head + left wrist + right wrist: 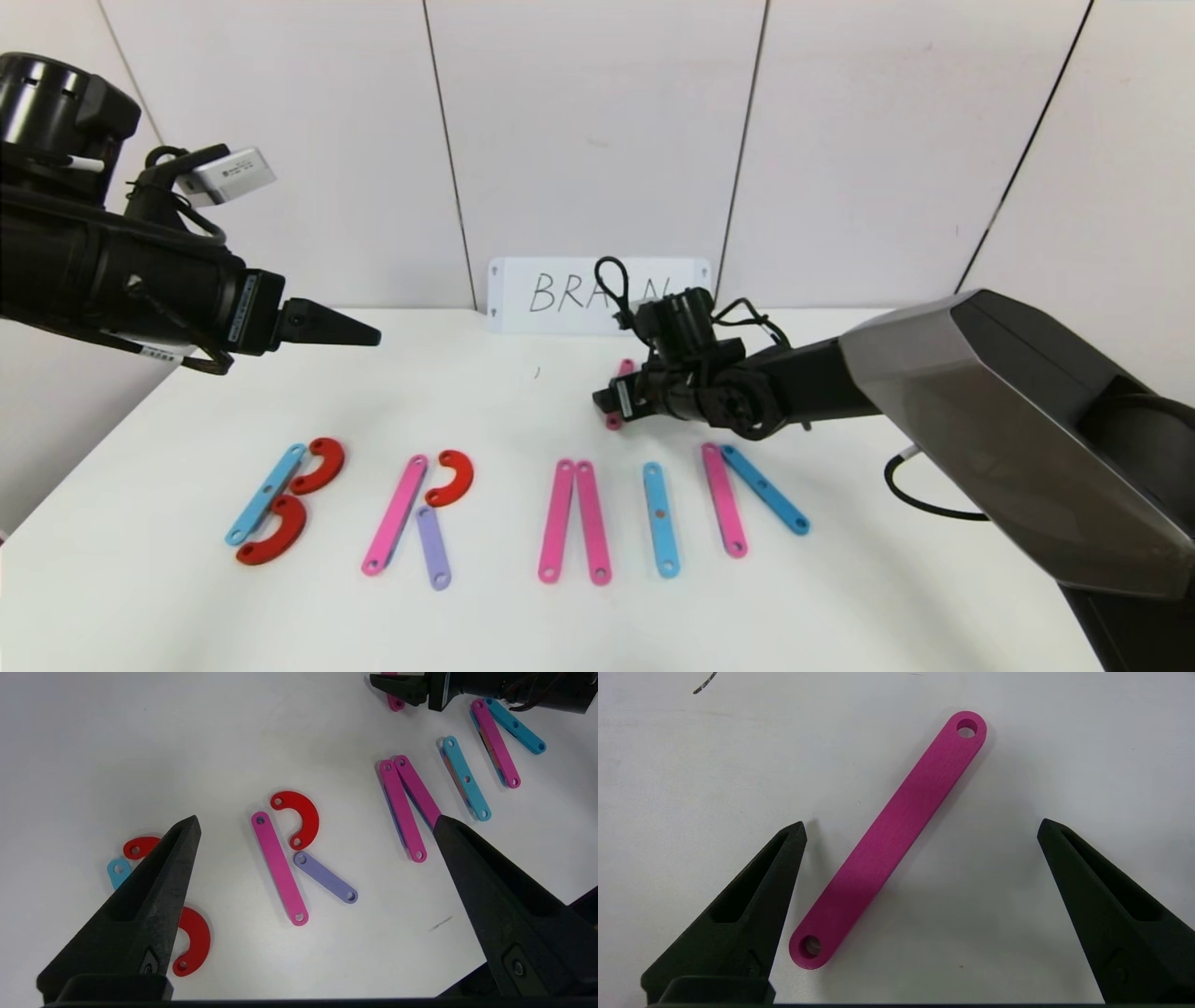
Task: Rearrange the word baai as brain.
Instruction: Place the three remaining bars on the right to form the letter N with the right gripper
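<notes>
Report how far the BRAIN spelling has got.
Done: B, R and I are laid out in the row; the A is two pink strips with no crossbar. In hand: the right gripper, open, hovers over a loose pink strip lying behind the row, not gripped. Left: the N has only two strokes. Left gripper is raised, open, at the robot's left.

A white card standing against the back wall carries handwritten black letters reading "BRA", then a partly hidden stretch, then "N"; no other text is legible.
</notes>
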